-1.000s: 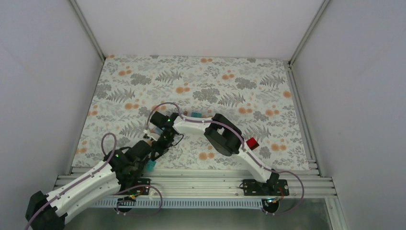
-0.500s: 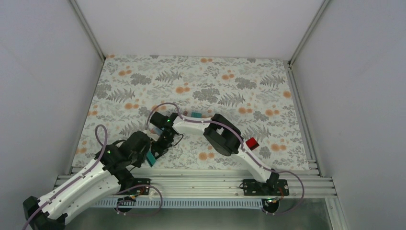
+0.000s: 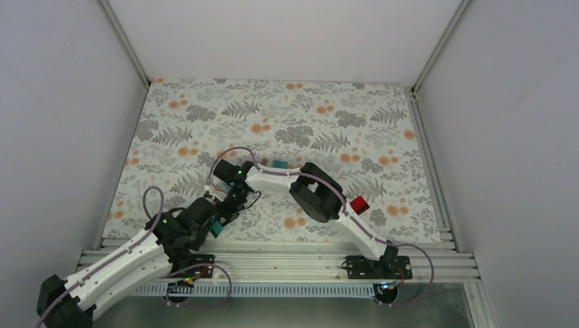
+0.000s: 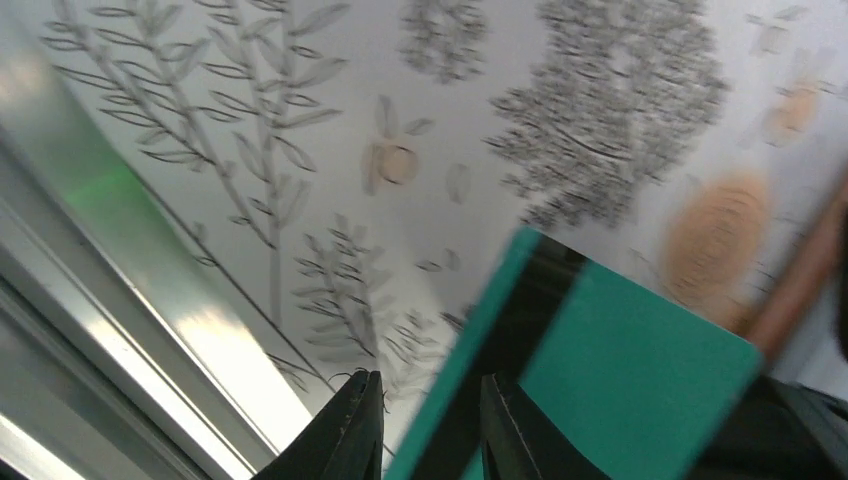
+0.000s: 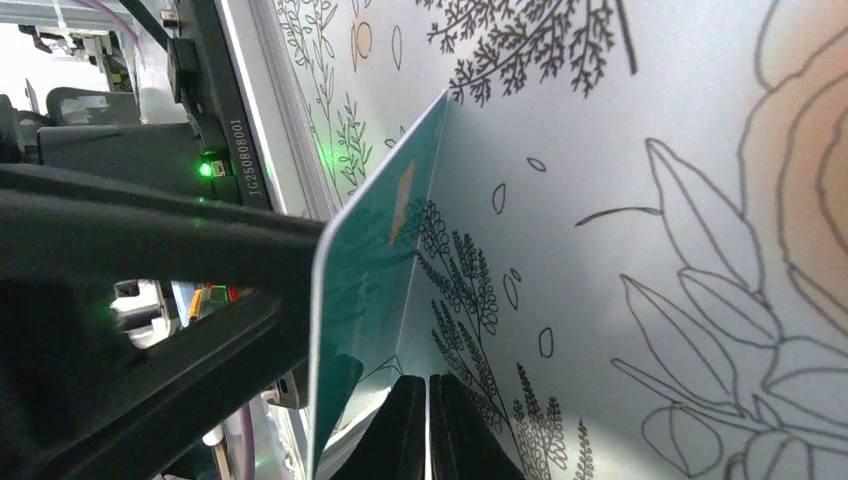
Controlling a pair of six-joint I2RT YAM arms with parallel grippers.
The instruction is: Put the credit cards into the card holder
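teal card (image 4: 640, 390) nearer right fingers (image 5: 408, 430) now

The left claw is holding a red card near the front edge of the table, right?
Not quite. The left claw isn't clamping a card, and the one beside it is teal-green, not red; the left wrist view shows it. It is near the front edge of the table.

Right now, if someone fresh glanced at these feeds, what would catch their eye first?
A teal card is tilted up off the floral table, beside the left gripper near the table's front left edge. The right gripper hovers right beside it with its jaws shut. Farther right, a bright red card sits on the table.
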